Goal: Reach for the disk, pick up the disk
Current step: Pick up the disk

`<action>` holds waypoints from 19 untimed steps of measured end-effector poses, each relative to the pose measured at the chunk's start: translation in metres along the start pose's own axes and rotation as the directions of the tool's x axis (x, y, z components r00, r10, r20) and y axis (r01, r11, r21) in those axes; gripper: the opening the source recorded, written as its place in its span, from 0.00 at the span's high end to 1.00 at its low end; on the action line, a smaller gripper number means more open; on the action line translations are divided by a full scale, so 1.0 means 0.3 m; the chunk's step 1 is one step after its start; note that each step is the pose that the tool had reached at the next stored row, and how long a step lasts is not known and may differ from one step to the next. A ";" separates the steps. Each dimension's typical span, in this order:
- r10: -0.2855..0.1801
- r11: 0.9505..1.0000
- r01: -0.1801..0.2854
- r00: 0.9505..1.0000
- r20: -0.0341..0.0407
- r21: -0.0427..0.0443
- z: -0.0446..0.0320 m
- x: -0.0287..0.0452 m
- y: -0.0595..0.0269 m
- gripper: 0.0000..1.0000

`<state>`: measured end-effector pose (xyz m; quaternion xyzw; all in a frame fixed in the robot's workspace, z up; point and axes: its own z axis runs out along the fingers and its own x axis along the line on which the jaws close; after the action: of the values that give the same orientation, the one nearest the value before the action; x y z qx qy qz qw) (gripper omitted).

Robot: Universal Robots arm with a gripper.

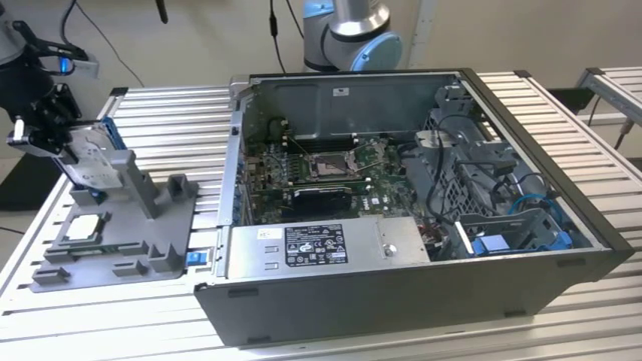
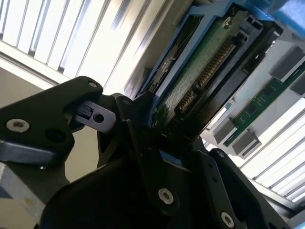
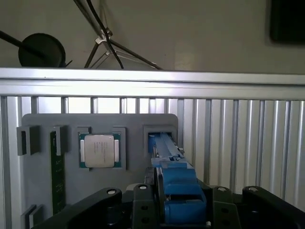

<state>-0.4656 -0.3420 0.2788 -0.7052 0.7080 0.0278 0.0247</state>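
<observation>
The disk (image 1: 92,156), silver-grey with a blue bracket, stands on edge in the tall slot of the grey fixture (image 1: 150,252) at the exterior view's left. My gripper (image 1: 62,144) is at the disk's upper end. In the first wrist view the disk's blue edge (image 3: 175,183) runs from the fixture slot up between my two black fingers, which press its sides; the gripper (image 3: 180,212) is shut on it. The second wrist view shows the disk's green circuit board and connector (image 2: 205,71) held against a black finger (image 2: 138,129).
A square processor chip (image 3: 99,150) and a green memory stick (image 3: 57,174) lie in the fixture beside the disk. An open computer case (image 1: 422,286) with a grey power-supply box (image 1: 311,244) fills the slatted table's middle. Another arm's base (image 1: 346,30) stands behind it.
</observation>
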 end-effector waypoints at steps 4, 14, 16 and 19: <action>0.000 1.000 0.000 1.000 0.000 0.000 -0.026 -0.002 0.000 1.00; 0.000 1.000 0.000 1.000 0.000 0.000 -0.089 -0.007 0.000 1.00; 0.000 1.000 0.000 1.000 0.000 0.000 -0.101 -0.007 0.000 1.00; 0.000 1.000 0.000 1.000 0.000 0.000 -0.118 -0.009 0.001 1.00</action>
<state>-0.4656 -0.3420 0.3143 -0.7052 0.7080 0.0278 0.0247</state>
